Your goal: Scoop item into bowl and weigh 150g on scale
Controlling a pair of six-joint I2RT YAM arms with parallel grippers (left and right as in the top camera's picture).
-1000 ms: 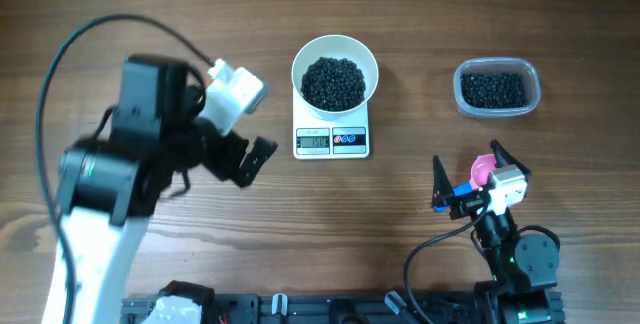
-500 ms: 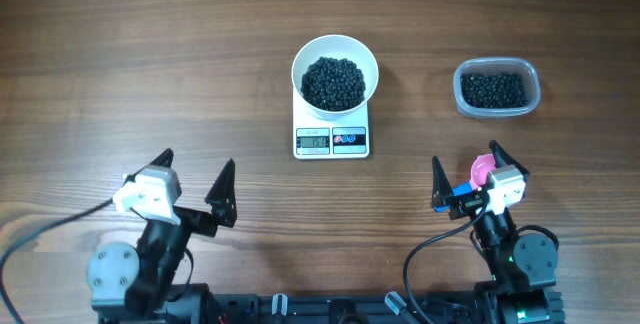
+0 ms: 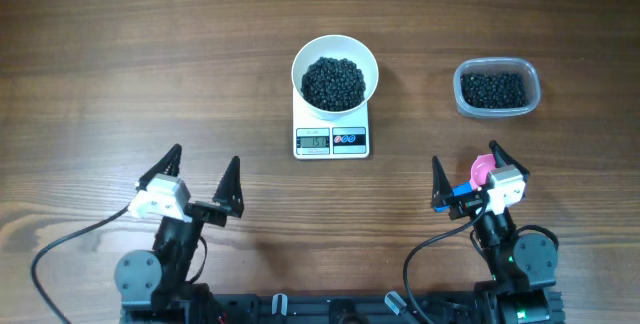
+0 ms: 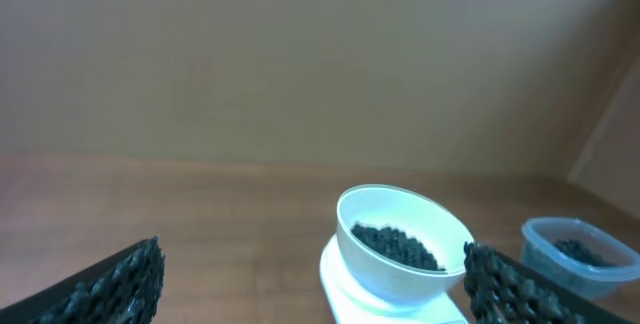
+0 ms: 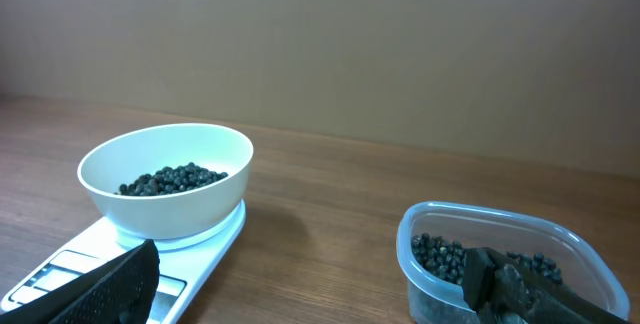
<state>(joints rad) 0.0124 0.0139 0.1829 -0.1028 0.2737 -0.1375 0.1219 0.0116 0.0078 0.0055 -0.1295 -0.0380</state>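
Moved: your left gripper (image 3: 205,159) has swung back over the last second from the open table (image 3: 120,44) left of the scale (image 3: 332,140). It now sits parked at the near edge, mirroring the other side.
Left gripper state: released, with the jaws spread wide and nothing between them.
Right gripper (image 3: 465,156): it is in the same spot as a second ago, also released and wide, carrying nothing.
Scoop (image 3: 481,171): the pink one shows between the right gripper's fingers. You cannot tell from above whether they touch.
Bowl (image 3: 300,56): it stands upright on the scale's platform and has not shifted.
Beads (image 3: 335,82): a dark heap covers the bottom of the bowl, and the rest fill the clear tub (image 3: 458,89) well to the right of the scale.
Display (image 3: 314,142): it is lit, but the digits are too small for you to read.
Meaning: with both arms home and nothing held, the scooping looks finished and the bowl has been left to be weighed.
Your check: confirm the reading before you count the task done, since these views do not prove the target weight.
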